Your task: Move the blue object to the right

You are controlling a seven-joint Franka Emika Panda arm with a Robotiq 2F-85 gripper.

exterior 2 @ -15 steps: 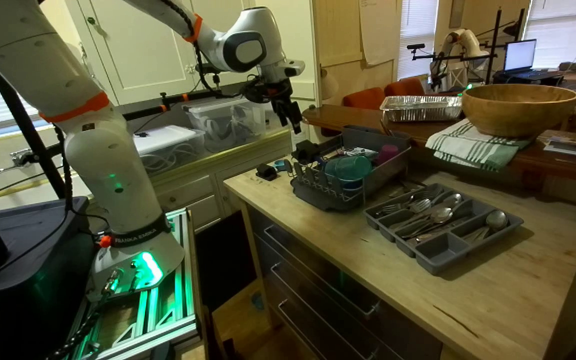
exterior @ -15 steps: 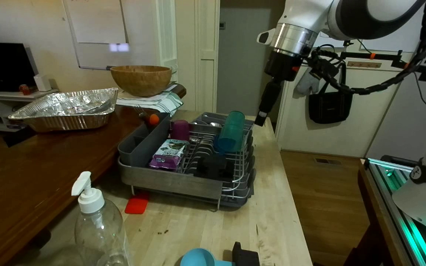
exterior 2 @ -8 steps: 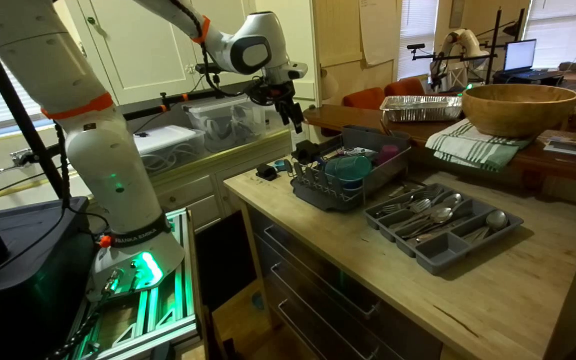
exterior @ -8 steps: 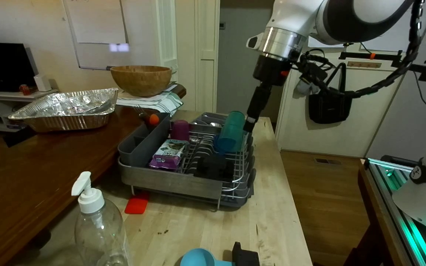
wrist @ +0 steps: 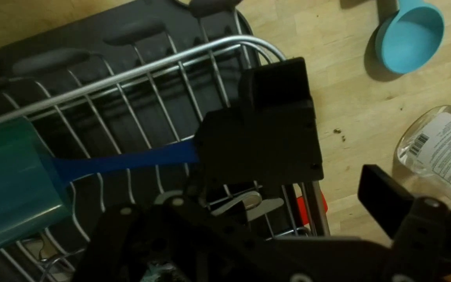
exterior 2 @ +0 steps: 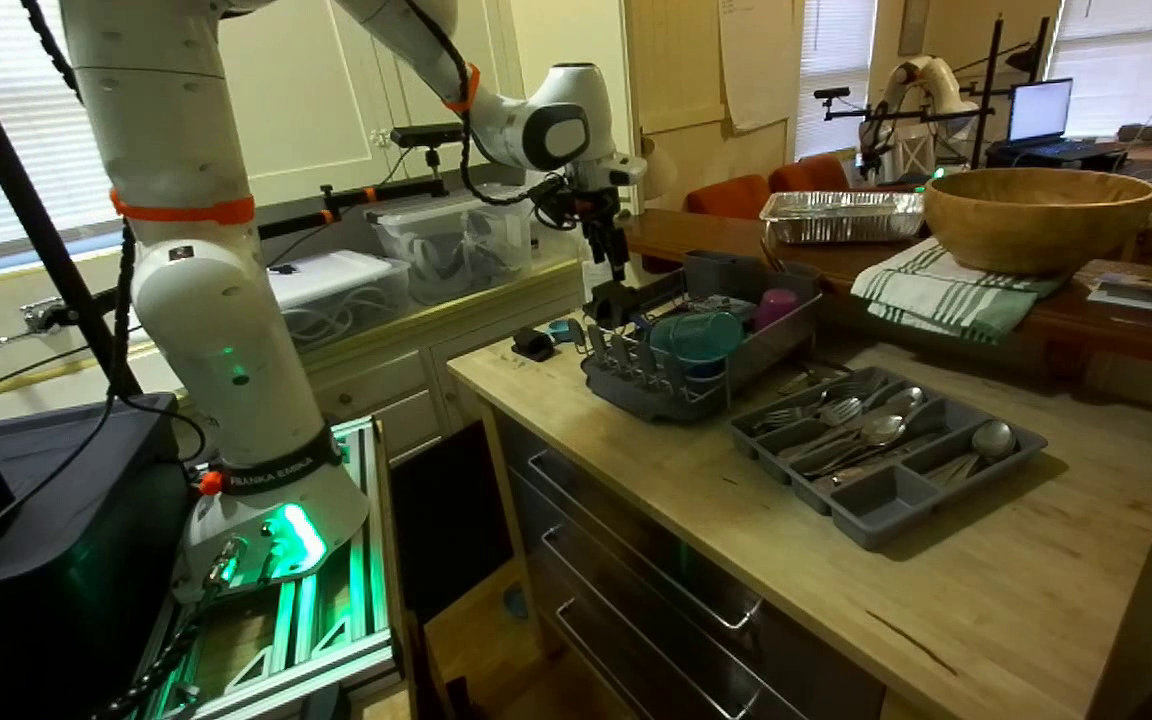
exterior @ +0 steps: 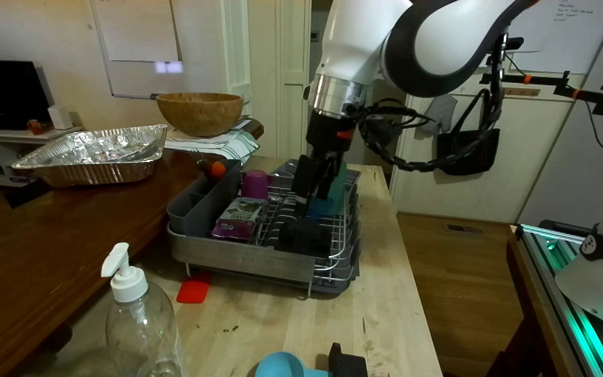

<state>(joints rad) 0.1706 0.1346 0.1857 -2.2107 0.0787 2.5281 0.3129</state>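
Clearly, tool (wrist: 291, 188) spread above rack (exterior: 244, 264), blue object (wrist: 131, 159) beside teal cup (wrist: 14, 184), arm base (exterior 2: 246, 525) (lettered FRANKA EMIKA)

Dim light, bright white slatted window blinds (exterior 2: 1126, 75), green glare on white rounded robot base (exterior 2: 278, 500), black two-fingered claw (wrist: 286, 184) nearly silhouetted in wrist view

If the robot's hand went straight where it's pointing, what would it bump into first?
Probably the black thing in the dish rack: it shows just below the hand in both exterior views, though depth is unclear.
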